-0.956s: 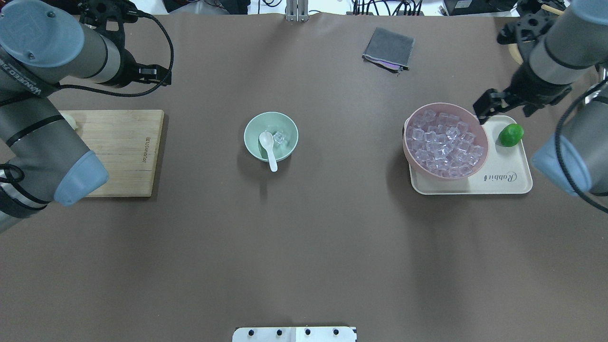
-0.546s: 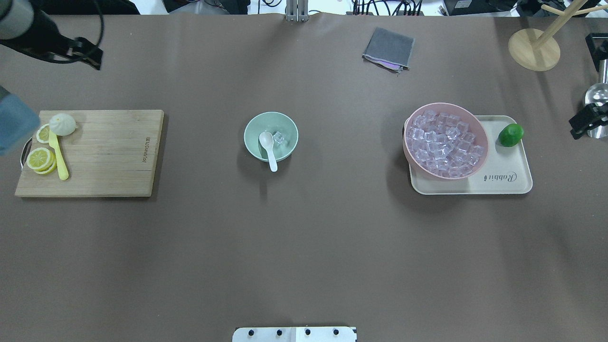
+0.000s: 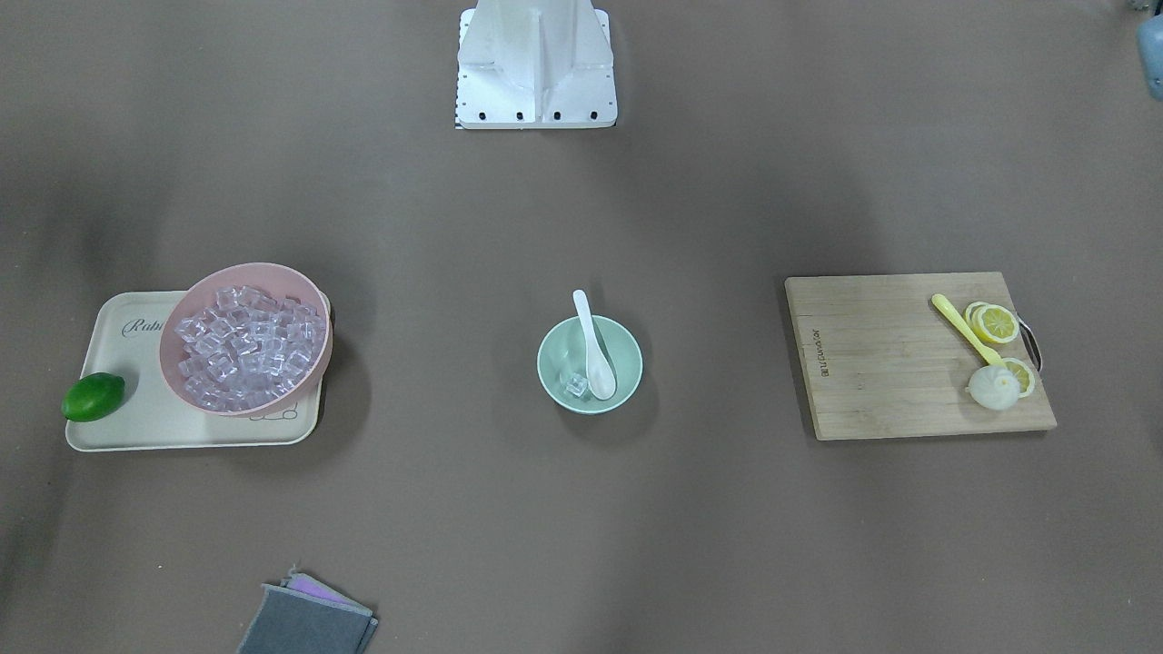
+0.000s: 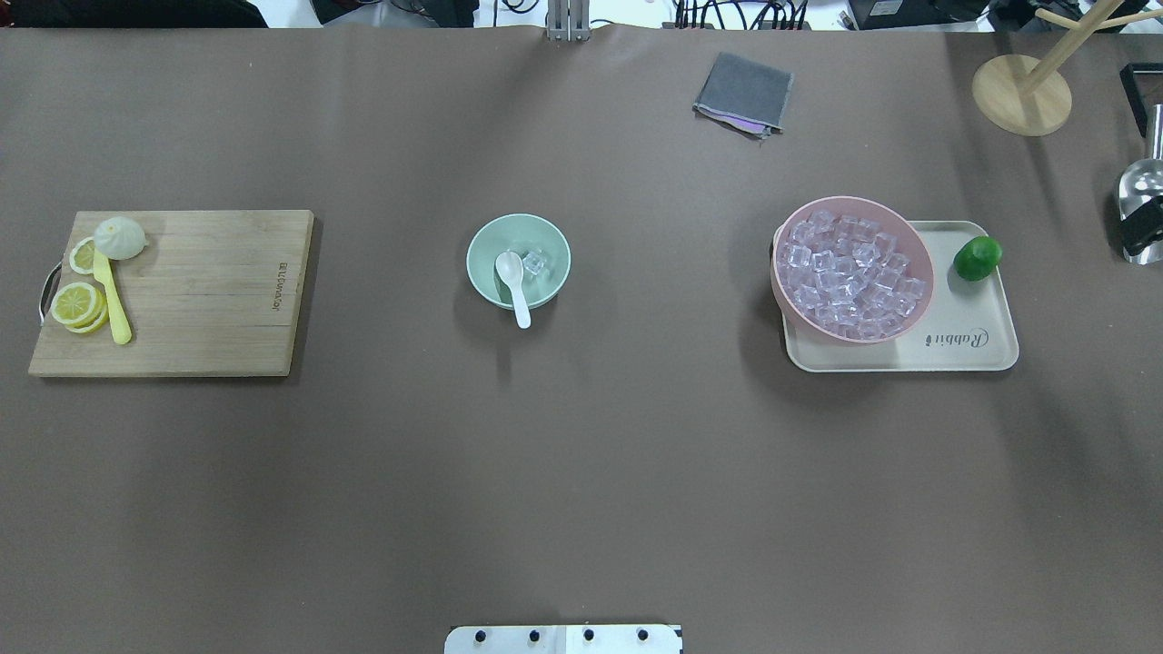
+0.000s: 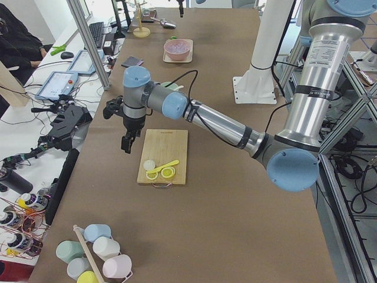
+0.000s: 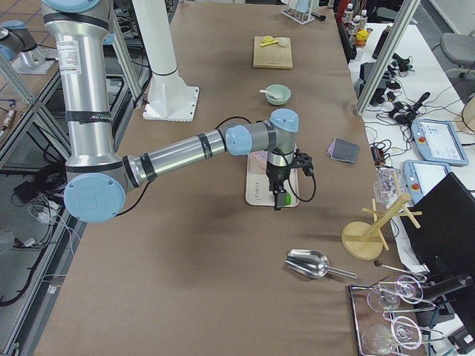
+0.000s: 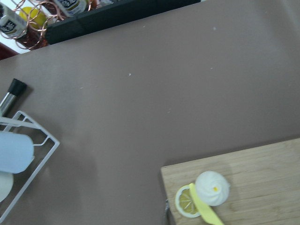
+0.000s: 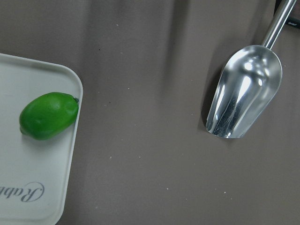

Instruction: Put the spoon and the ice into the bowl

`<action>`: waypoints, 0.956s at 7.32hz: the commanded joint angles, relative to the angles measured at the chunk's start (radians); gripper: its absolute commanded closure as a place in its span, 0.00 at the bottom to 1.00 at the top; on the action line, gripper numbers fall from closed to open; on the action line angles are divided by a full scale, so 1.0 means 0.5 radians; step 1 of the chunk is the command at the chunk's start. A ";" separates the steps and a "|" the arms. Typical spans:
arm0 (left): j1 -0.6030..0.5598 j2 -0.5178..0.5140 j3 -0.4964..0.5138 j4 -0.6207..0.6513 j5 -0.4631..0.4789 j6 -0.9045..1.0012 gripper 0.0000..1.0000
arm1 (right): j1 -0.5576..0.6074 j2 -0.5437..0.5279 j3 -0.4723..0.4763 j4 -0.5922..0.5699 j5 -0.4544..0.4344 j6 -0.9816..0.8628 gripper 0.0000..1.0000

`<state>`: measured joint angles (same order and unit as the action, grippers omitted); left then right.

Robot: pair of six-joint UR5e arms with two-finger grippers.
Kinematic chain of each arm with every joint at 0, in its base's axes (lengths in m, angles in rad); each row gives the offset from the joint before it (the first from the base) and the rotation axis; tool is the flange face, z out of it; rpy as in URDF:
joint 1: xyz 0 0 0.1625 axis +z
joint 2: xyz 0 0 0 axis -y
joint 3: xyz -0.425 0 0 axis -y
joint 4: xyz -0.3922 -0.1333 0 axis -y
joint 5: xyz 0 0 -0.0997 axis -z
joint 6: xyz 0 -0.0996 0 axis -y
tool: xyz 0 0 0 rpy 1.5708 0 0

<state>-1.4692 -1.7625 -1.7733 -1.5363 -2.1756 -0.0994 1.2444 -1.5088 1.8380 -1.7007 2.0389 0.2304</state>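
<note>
Arms pulled outward, L hand (image 5: 126, 146) & R hand (image 6: 280, 201) empty, open or closed can't tell; spoon (image 4: 513, 278) + ice (image 4: 532, 263) in bowl (image 4: 474, 254).

spoon (image 4: 514, 286): glossy white | ice (image 4: 532, 263): clear, glassy | scoop (image 8: 243, 93): polished metal | cutting board (image 4: 209, 291): matt wood

The left gripper (image 5: 126, 147) has left the overhead view — uncovering the cutting board (image 4: 182, 291). The right gripper (image 6: 280, 200) has withdrawn rightward
</note>
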 commanded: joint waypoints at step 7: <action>-0.289 0.528 0.061 0.011 -0.208 0.116 0.02 | 0.508 -0.265 -0.231 0.033 0.659 -0.218 0.00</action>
<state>-1.6120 -1.5097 -1.7508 -1.5388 -2.2810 -0.0361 1.4837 -1.6157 1.7259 -1.6843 2.3377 0.1267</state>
